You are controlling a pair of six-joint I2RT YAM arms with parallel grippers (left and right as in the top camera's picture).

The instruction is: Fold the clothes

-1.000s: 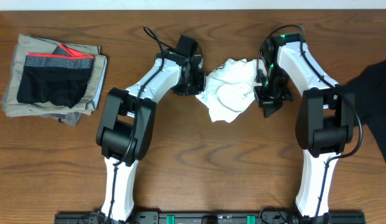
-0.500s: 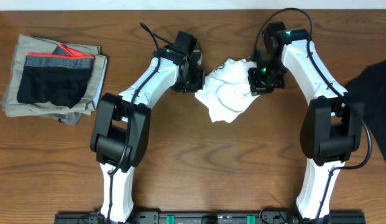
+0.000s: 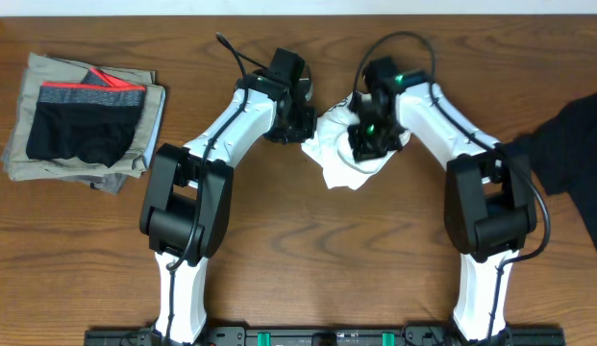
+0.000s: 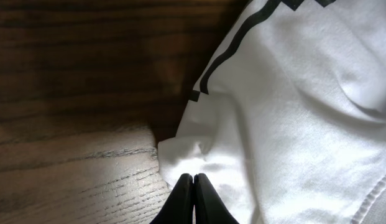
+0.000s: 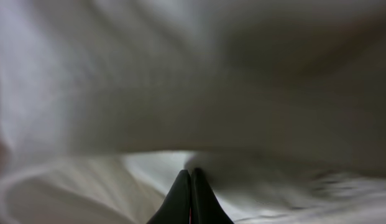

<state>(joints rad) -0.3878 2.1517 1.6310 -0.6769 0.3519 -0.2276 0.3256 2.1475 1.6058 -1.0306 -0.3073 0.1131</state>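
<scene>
I've got the left claw shut and empty just above the white shirt edge, while the right claw, tips together, presses its middle, probably to start a fold.

Garment: white cloth, creased, filled the right half of the view
Marking: black stripe ran diagonally near its upper left edge
Corner: bunched fold lay on the wood at lower centre
Left gripper: dark fingertips pressed together without a gap, tips at that fold
Table: brown wood, shadowed above, lit at lower left
</scene>
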